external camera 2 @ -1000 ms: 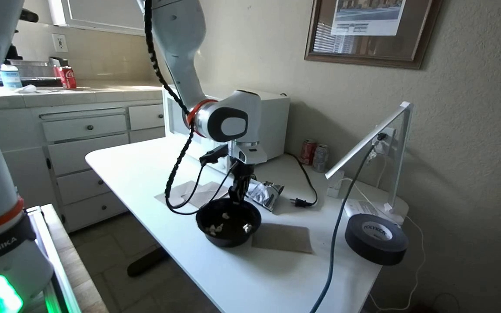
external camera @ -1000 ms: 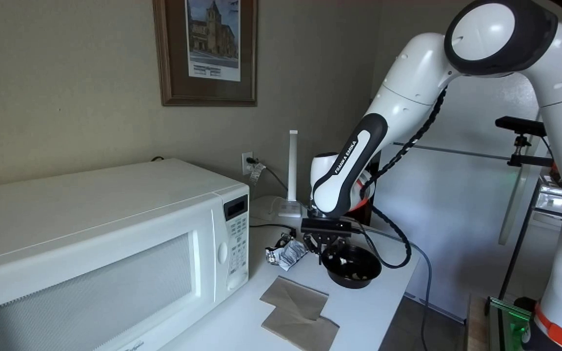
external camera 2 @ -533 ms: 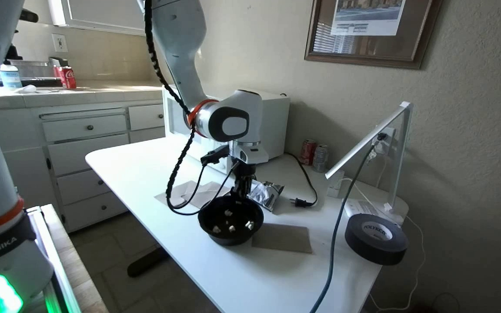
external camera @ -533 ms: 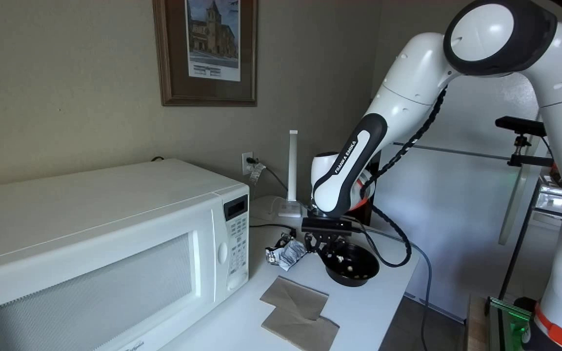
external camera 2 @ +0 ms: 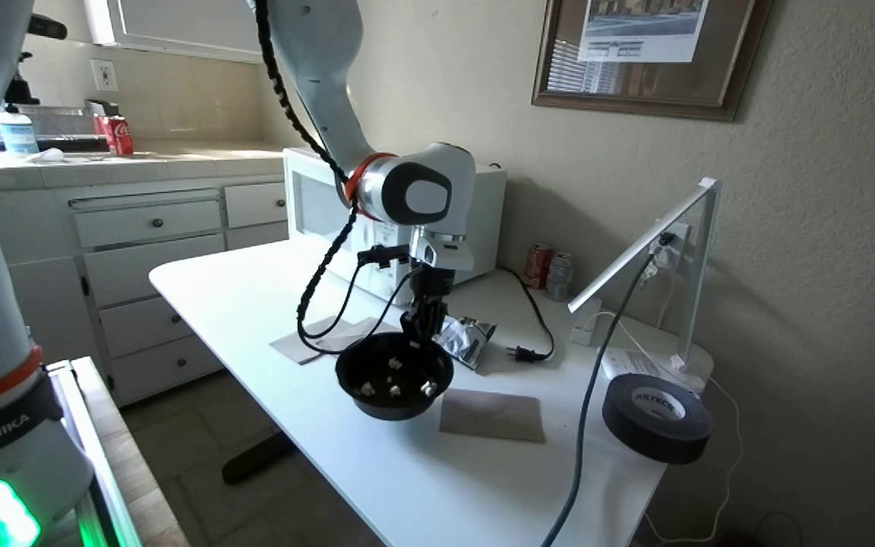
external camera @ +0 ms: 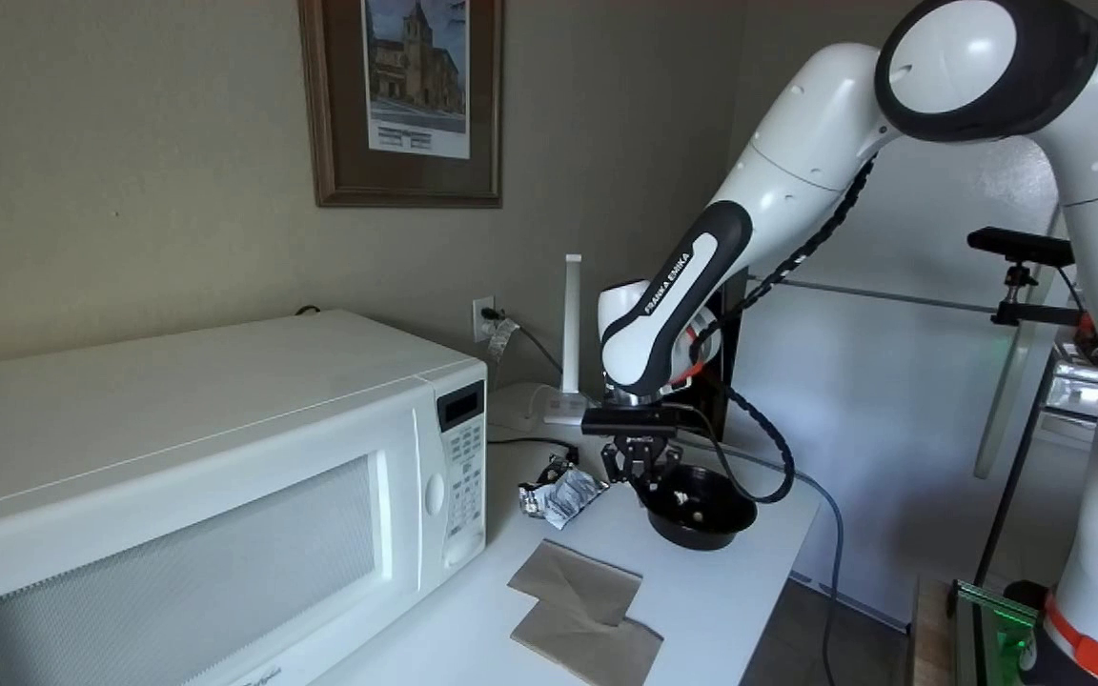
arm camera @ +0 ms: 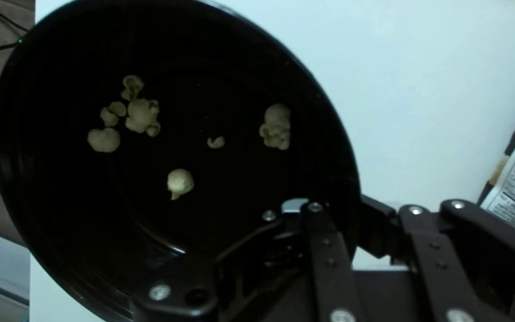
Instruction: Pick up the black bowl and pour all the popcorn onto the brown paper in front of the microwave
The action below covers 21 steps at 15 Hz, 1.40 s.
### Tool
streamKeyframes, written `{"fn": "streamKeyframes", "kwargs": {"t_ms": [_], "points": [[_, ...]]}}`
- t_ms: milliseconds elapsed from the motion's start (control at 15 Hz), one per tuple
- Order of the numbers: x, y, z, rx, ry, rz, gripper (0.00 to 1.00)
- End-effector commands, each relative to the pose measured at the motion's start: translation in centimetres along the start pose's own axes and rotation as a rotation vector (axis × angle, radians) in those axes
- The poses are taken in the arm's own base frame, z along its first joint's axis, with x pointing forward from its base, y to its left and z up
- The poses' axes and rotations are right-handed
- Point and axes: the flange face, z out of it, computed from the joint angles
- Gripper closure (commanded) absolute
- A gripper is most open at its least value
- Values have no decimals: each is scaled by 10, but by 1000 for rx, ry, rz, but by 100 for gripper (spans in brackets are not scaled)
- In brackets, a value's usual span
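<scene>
As wrist view reveals, bowl (arm camera: 172,145) between fingers (arm camera: 377,223)

- We count one robot arm (external camera: 797,143), one gripper (external camera 2: 419,328), one microwave (external camera: 215,476) and one black bowl (arm camera: 168,152)
- In the wrist view we distinguish seven pieces of popcorn (arm camera: 142,116)
- We see two overlapping sheets of brown paper (external camera: 587,610) and, apart from them, a third sheet (external camera 2: 491,415)
- We tally at least three drink cans (external camera 2: 560,276), two wall outlets (external camera 2: 104,75) and one framed picture (external camera: 416,95)
- We note one roll of tape (external camera 2: 654,429), one silver packet (external camera 2: 464,340) and one white table (external camera 2: 498,486)
</scene>
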Motion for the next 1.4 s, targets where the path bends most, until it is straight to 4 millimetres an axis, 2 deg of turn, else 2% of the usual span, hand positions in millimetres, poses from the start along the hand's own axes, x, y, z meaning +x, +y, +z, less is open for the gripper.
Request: {"fn": "streamKeyframes", "kwargs": {"t_ms": [0, 267, 800, 1333], "points": [[-7, -4, -25, -3, -1, 85, 99], [-18, -12, -45, 75, 16, 215, 99], [-60, -37, -83, 331, 79, 353, 99], [-89, -44, -82, 430, 154, 423, 99]]}}
